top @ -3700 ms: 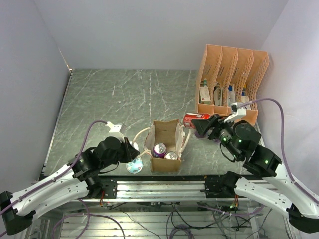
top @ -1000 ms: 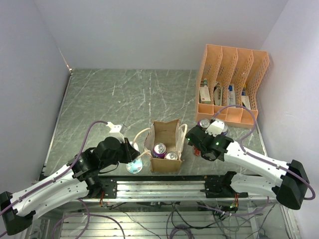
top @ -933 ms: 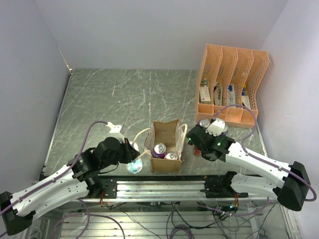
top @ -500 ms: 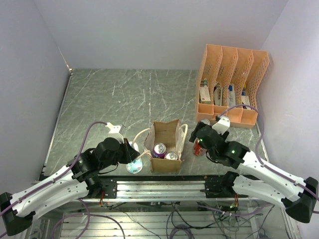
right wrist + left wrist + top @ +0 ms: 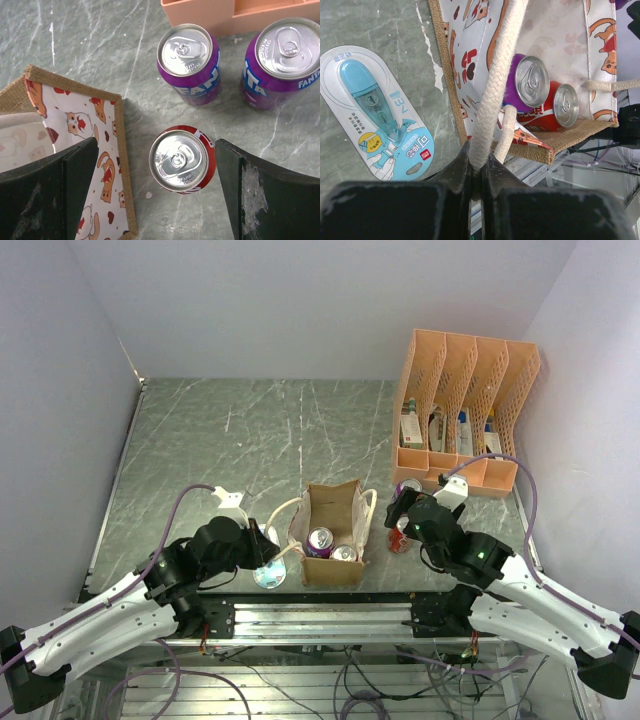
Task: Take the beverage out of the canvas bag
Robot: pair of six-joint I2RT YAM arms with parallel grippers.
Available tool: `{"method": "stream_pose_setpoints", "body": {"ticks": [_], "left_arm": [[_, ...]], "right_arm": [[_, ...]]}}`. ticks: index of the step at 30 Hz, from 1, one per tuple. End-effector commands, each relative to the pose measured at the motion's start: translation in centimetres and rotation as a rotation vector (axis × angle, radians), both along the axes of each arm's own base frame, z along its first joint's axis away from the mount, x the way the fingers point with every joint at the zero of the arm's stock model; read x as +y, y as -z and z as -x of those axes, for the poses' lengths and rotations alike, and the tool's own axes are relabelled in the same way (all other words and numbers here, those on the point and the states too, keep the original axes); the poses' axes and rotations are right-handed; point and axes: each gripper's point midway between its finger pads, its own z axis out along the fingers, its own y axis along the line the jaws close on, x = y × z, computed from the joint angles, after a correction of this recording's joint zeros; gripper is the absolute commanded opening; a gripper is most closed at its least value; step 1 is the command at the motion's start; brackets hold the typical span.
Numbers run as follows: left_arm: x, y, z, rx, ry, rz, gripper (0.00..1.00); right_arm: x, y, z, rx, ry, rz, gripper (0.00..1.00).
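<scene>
The canvas bag [image 5: 333,512] stands open near the table's front edge, with a purple can [image 5: 319,540] and a red can [image 5: 344,553] inside. My left gripper [image 5: 265,548] is shut on the bag's cream rope handle [image 5: 496,92], and both cans show in its wrist view, the purple one [image 5: 530,82] beside the red one [image 5: 561,106]. My right gripper [image 5: 405,515] is open. It hangs above a red can [image 5: 182,160] that stands on the table just right of the bag [image 5: 112,165]. The jaws are wide apart on either side of the can and do not touch it.
Two purple Fanta cans, one nearer the bag [image 5: 189,62] and one further right [image 5: 282,60], stand behind the red can. Behind them is the orange file organizer [image 5: 465,380]. A blue correction-tape pack [image 5: 377,117] lies left of the bag. The table's front edge is close.
My right gripper brought the red can down to the table right of the bag, opened, and drew back up off it. The left gripper has kept its hold on the handle.
</scene>
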Motion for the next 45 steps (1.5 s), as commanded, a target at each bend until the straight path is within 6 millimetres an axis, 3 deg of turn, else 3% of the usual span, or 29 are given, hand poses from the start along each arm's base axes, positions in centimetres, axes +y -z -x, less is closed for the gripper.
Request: {"method": "stream_pose_setpoints", "body": {"ticks": [1,5,12,15,19,23,27,31,38,41,45], "left_arm": [[0.1,0.6,0.2,0.015,0.001,-0.012,0.07],[0.0,0.6,0.1,0.016,0.005,-0.012,0.07],[-0.2,0.5,0.1,0.014,0.012,-0.011,0.07],[-0.2,0.4,0.1,0.013,0.012,-0.01,0.07],[-0.1,0.3,0.1,0.01,0.008,-0.008,0.07],[0.1,0.2,0.2,0.009,0.007,-0.011,0.07],[0.1,0.3,0.2,0.01,0.005,-0.011,0.07],[0.2,0.3,0.2,0.01,0.003,-0.01,0.07],[0.2,0.2,0.0,0.007,0.002,-0.021,0.07],[0.2,0.3,0.0,0.008,0.003,-0.031,0.07],[0.2,0.4,-0.1,0.007,0.002,-0.037,0.07]], "right_arm": [[0.5,-3.5,-0.7,-0.093,-0.048,-0.016,1.0],[1.8,-7.6,-0.8,-0.186,-0.15,-0.051,1.0],[6.0,-16.9,0.2,-0.425,-0.453,-0.134,1.0],[8.5,-18.9,1.0,-0.473,-0.626,-0.101,1.0],[12.1,-19.9,1.9,-0.445,-0.833,-0.06,1.0],[15.8,-17.7,2.5,-0.324,-1.036,-0.012,1.0],[18.2,-12.7,2.8,-0.121,-1.156,0.038,1.0],[18.5,-7.8,3.0,0.033,-1.168,0.135,1.0],[18.3,-1.9,5.0,0.195,-1.233,0.298,1.0],[18.1,0.4,6.1,0.263,-1.266,0.362,1.0],[18.6,1.9,7.7,0.297,-1.332,0.38,1.0]]}}
